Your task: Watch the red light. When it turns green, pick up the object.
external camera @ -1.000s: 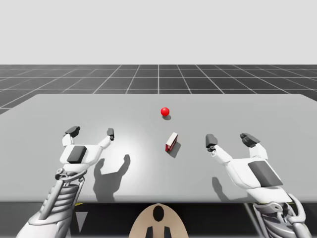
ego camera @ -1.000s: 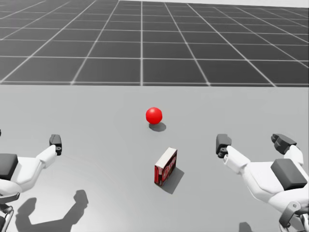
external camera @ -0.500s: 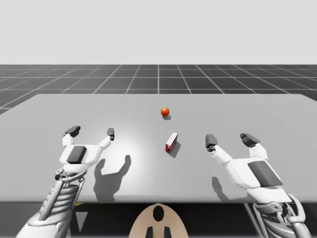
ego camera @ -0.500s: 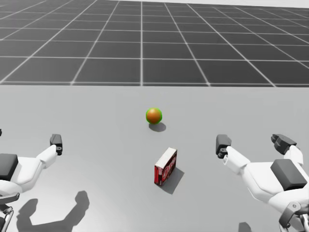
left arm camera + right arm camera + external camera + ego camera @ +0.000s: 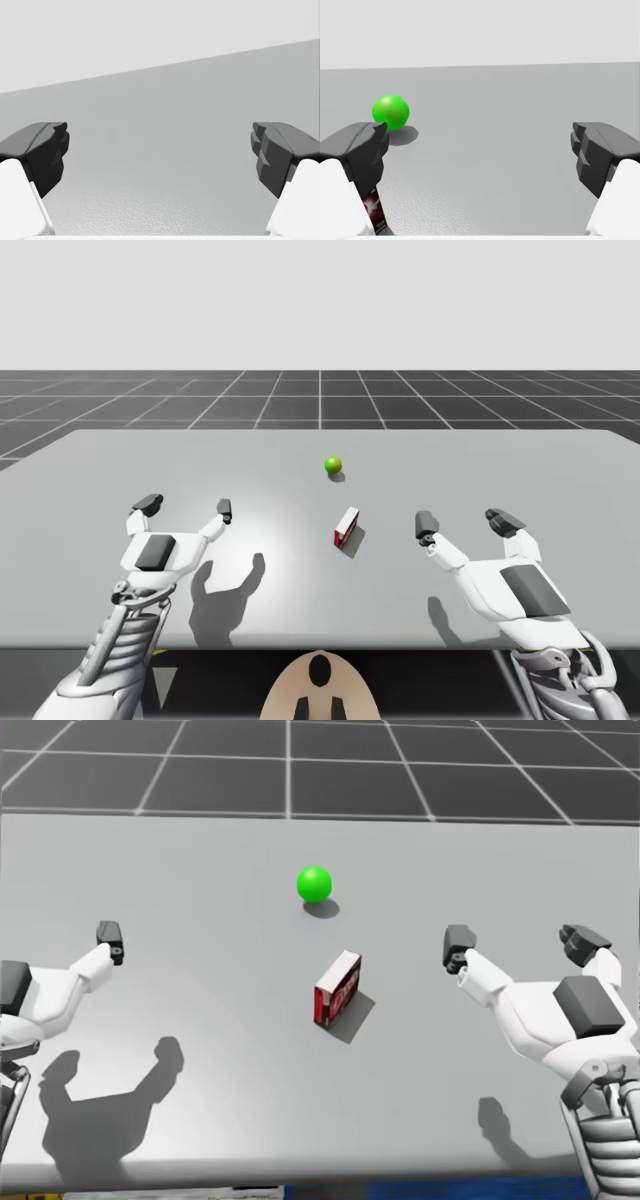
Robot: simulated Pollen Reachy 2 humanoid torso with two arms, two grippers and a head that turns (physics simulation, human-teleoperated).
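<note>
The light (image 5: 333, 465) is green, a small sphere on the grey worktop (image 5: 150, 455) just above the middle of the high view, so you are free to go for the object. That object is a small red-and-white box (image 5: 346, 526), just right of centre in the high view and a little below and right of the light, apart from it. It stands on a narrow edge and is turned at a diagonal.

Your left claw (image 5: 186, 506) hovers at centre left with its fingers wide apart and nothing between them. Your right claw (image 5: 465, 522) is at centre right, also spread wide and empty. The box lies between the two claws but nearer the right one. In the right wrist view it peeks out from behind one finger, off to the side of the claw, not between the fingers.

Expect the box to be light and stiff, probably a hollow carton. It looks thin for its height, so it will likely topple or skid if you touch one face first. Its smooth printed faces may slip under a weak pinch, and a hard one could dent them. I would take it with the right claw: turn the wrist to match the diagonal, set one finger on each broad face, and close around mid-height so both touch together.
</note>
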